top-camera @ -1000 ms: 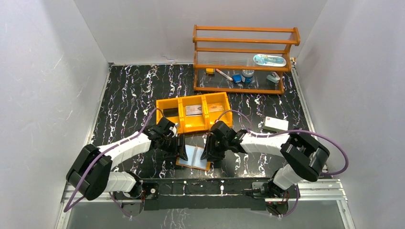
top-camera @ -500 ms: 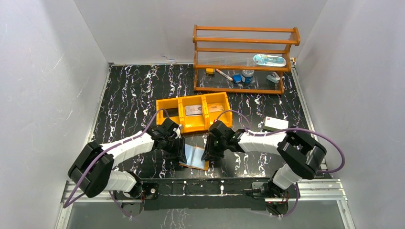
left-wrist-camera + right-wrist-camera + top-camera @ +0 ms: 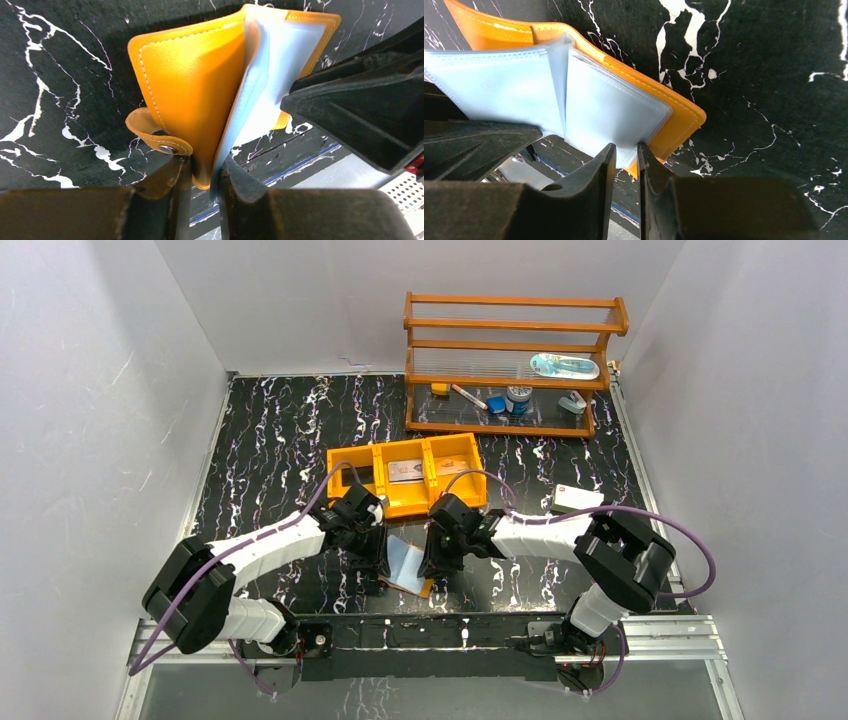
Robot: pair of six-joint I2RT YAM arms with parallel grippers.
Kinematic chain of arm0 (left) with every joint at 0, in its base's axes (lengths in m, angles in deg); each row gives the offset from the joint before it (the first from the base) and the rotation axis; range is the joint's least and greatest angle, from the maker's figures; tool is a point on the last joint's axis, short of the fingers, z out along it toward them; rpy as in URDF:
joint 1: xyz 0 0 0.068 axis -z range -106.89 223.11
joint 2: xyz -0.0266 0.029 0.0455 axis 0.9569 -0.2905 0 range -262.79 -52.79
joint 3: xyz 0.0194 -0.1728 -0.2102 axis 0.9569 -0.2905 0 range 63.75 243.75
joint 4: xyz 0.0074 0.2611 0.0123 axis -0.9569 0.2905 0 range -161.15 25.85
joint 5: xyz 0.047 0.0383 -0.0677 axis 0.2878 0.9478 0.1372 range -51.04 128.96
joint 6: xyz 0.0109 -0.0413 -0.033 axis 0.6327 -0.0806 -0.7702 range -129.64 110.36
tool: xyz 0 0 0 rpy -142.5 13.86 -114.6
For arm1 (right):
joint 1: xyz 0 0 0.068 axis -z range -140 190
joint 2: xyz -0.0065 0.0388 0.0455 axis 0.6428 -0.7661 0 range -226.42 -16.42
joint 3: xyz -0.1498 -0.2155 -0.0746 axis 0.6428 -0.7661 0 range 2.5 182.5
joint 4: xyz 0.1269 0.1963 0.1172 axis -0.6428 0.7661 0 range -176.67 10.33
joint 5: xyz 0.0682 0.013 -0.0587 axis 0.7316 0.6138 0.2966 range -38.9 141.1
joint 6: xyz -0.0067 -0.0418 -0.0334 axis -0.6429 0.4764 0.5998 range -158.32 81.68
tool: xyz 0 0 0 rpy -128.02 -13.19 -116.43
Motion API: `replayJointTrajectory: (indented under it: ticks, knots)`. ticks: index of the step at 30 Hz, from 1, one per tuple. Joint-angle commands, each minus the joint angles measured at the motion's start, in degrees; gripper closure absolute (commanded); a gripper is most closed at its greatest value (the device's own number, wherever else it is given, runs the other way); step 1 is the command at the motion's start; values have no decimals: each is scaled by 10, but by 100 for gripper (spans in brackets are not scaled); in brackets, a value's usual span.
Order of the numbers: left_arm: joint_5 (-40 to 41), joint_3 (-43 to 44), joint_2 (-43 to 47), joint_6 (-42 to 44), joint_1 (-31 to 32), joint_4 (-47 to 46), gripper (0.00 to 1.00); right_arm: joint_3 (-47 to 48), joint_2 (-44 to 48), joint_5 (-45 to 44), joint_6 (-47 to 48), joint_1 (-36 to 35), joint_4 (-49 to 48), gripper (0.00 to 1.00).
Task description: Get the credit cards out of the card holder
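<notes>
1. Left gripper (image 3: 200, 172): clenched on the near edge of the holder's (image 3: 190, 90) orange cover, just beside the snap tab (image 3: 155, 137). That cover stands roughly upright.
2. Holder: spread open between the two grippers, close to the near edge of the table (image 3: 270, 440) and just in front of the tray (image 3: 410, 504). Whether its underside touches the table cannot be told. Its pale blue pockets (image 3: 514, 90) fan out. No card edge shows in them in either wrist view.
3. Right gripper (image 3: 626, 155): slightly open over the opposite side, its fingertips at a blue pocket with nothing pinched between them.
4. Step in hand, as judged: opening the holder to expose the pockets. No extraction is under way, since the left gripper is occupied with holding and the right one is empty.
5. Next move, as judged: the right gripper pinches a card at a pocket mouth while the other steadies the holder. The leaves look thin and slick, so the pinch could catch a leaf instead of a card.
6. Surroundings: cards (image 3: 405, 470) lie flat in the tray's middle and right compartments, and a dark item lies in the left one. The rack (image 3: 515, 325) stands behind. A white box (image 3: 577, 500) sits well apart, to the right.
7. Obstruction: the two grippers crowd the holder from both sides, leaving little room to reach in, and the tray wall is just behind.
</notes>
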Motion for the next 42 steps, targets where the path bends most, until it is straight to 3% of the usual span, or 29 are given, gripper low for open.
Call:
replayJointTrajectory:
  ticks: [1, 9, 21, 24, 26, 29, 34, 39, 42]
  knots:
    - [-9, 22, 0, 2, 9, 0, 89, 18, -15, -32, 6, -10, -2, 70]
    - [-7, -11, 1, -41, 14, -26, 99, 5, -2, 3, -14, -12, -108, 65]
    - [55, -36, 31, -107, 14, -8, 97, 70, -35, -87, 18, -29, 48, 59]
    - [78, -29, 38, -117, 15, 15, 83, 93, -39, -138, 31, -38, 112, 55]
    - [95, -25, 47, -120, 14, 32, 70, 102, -36, -168, 35, -39, 150, 54]
    - [119, -13, 66, -120, 14, 62, 52, 101, -5, -177, 58, -39, 148, 51]
    - [151, 19, 104, -110, 14, 111, 41, 129, 41, -218, 108, -35, 169, 44]
    - [252, 60, 148, -103, 14, 172, 21, 152, 91, -296, 137, -22, 220, 34]
    - [330, 88, 174, -100, 13, 209, 3, 153, 139, -362, 153, -19, 238, 25]
